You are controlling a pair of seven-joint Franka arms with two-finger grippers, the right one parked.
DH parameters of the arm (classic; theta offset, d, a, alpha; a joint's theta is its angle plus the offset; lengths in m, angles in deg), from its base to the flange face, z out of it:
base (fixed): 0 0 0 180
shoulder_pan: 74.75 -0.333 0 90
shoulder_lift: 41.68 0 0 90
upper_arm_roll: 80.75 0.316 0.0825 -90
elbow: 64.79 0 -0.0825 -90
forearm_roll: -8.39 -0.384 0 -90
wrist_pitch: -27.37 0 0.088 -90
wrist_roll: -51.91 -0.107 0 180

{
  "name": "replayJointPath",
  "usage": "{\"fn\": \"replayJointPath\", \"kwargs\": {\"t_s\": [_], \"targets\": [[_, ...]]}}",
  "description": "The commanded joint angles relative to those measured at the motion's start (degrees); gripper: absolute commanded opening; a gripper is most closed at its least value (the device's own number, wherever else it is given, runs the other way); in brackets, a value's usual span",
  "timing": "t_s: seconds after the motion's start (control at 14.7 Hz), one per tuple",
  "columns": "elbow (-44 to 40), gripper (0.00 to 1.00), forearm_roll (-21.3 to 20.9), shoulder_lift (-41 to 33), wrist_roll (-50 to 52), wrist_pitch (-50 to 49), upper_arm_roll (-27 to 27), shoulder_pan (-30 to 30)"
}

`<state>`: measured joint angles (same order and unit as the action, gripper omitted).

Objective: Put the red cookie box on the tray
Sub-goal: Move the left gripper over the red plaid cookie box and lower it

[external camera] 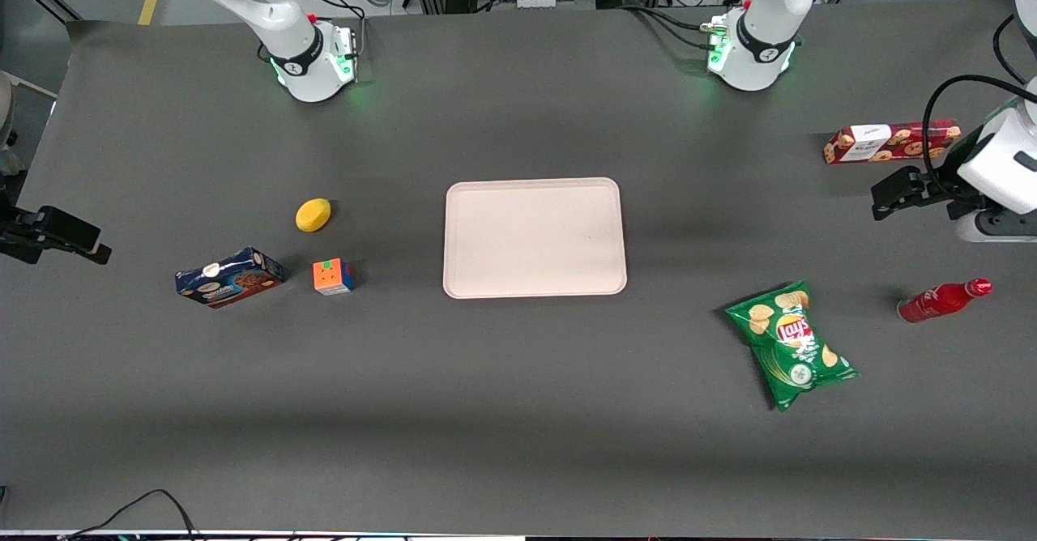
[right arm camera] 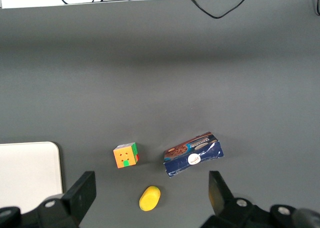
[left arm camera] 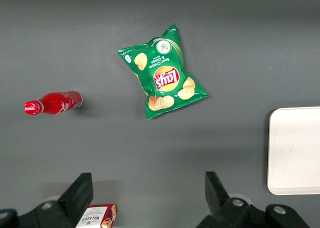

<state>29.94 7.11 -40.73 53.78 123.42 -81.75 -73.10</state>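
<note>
Hovering open-fingered just beside the untouched red cookie box [external camera: 891, 142], the gripper [left arm camera: 147, 195] was well apart from the tray [external camera: 535, 237], which carried nothing.

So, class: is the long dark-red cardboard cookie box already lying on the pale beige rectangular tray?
No, the long dark-red cardboard cookie box lies on the table beside the open end effector, apart from the pale beige rectangular tray.

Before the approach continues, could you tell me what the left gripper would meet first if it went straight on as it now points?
Probably bare table: the open gripper points down, the red cookie box just beside one finger.
</note>
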Motion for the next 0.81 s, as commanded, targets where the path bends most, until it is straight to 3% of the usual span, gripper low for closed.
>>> {"fn": "replayJointPath", "kwargs": {"t_s": [0.0,0.48,0.75], "targets": [[-0.3,1.0,-0.6,0.2,-0.5,0.1,-0.4,-0.2],[0.5,1.0,-1.6,1.8,-6.2,-5.8,-0.2,-0.4],[5.8,1.0,-10.3,-0.8,-25.8,-11.8,-0.2,-0.5]]}}
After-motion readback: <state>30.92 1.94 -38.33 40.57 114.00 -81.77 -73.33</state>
